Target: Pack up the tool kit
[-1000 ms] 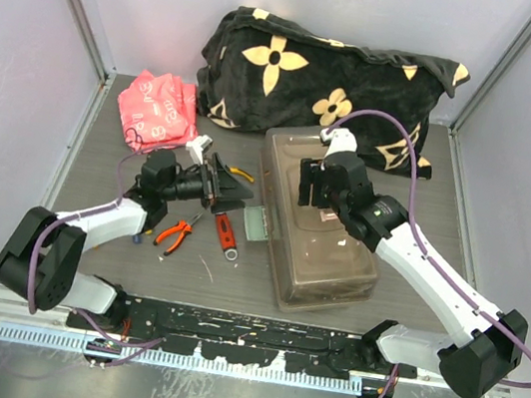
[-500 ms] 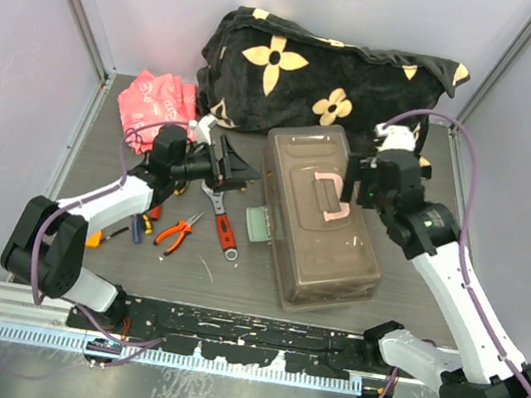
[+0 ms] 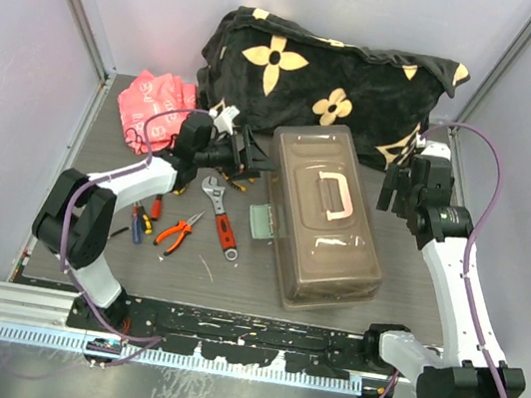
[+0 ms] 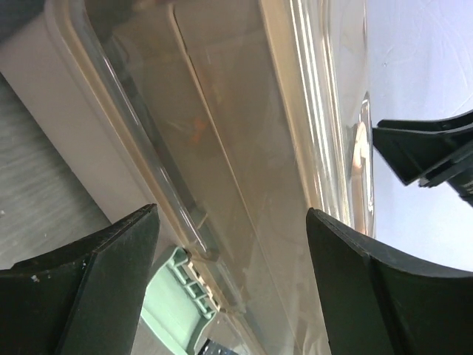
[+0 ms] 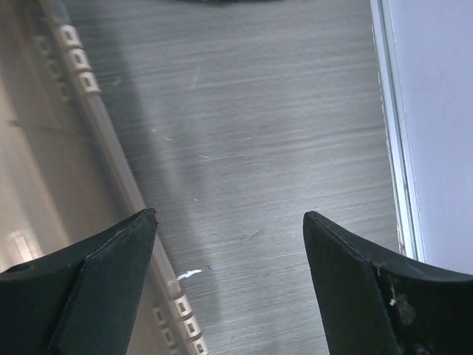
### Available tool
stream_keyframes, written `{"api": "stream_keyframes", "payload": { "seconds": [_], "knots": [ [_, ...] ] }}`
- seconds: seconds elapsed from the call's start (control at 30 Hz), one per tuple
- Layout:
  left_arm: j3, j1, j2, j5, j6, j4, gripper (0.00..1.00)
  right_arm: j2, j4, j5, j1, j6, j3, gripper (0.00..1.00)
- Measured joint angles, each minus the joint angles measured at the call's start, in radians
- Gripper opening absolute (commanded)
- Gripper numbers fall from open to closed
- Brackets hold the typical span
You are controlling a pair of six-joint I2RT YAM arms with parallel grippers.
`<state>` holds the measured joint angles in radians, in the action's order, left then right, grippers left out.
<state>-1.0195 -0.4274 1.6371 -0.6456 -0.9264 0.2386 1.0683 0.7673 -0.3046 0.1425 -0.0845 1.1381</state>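
Toolbox (image 3: 327,254) lid down; pliers (image 3: 177,234), wrench (image 3: 220,214) visible top view only; left pincer (image 4: 230,214), right pincer (image 5: 229,215) released.

Big black blanket (image 3: 316,71) with cream flower prints sits bunched at the back of the grey counter (image 3: 404,282). Crinkly pink-red plastic packet (image 3: 153,111) lies just beside it, on the left.

this looks like a robot lab, a small test booth. plain white walls (image 3: 15,119) stand on three sides, held by metal posts (image 3: 74,2). inside is one grey table (image 3: 399,281). the left arm (image 3: 132,181) and the right arm (image 3: 460,290), both white and black, are bolted to a black rail (image 3: 245,327) at its near edge, with purple cables (image 3: 495,185) on them.
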Motion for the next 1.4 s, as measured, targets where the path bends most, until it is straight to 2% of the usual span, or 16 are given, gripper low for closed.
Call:
{"api": "stream_keyframes", "payload": {
  "seconds": [0.33,0.6,0.8,1.1,1.4],
  "knots": [
    [-0.191,-0.008,0.139,0.003,0.029,-0.011,0.82,0.062,-0.093,0.117,-0.117,-0.065,-0.17,0.84],
    [-0.275,-0.011,0.22,0.004,0.021,0.021,0.82,0.07,-0.198,0.218,-0.134,-0.135,-0.381,0.83],
    [-0.26,-0.011,0.214,0.004,0.015,0.05,0.83,0.079,-0.237,0.256,-0.16,-0.165,-0.404,0.83],
    [-0.142,0.012,0.149,-0.002,0.018,0.06,0.83,0.113,-0.297,0.349,-0.23,-0.207,-0.435,0.83],
    [-0.088,0.017,0.146,0.013,0.023,0.056,0.82,0.147,-0.328,0.367,-0.245,-0.218,-0.456,0.83]
  ]
}}
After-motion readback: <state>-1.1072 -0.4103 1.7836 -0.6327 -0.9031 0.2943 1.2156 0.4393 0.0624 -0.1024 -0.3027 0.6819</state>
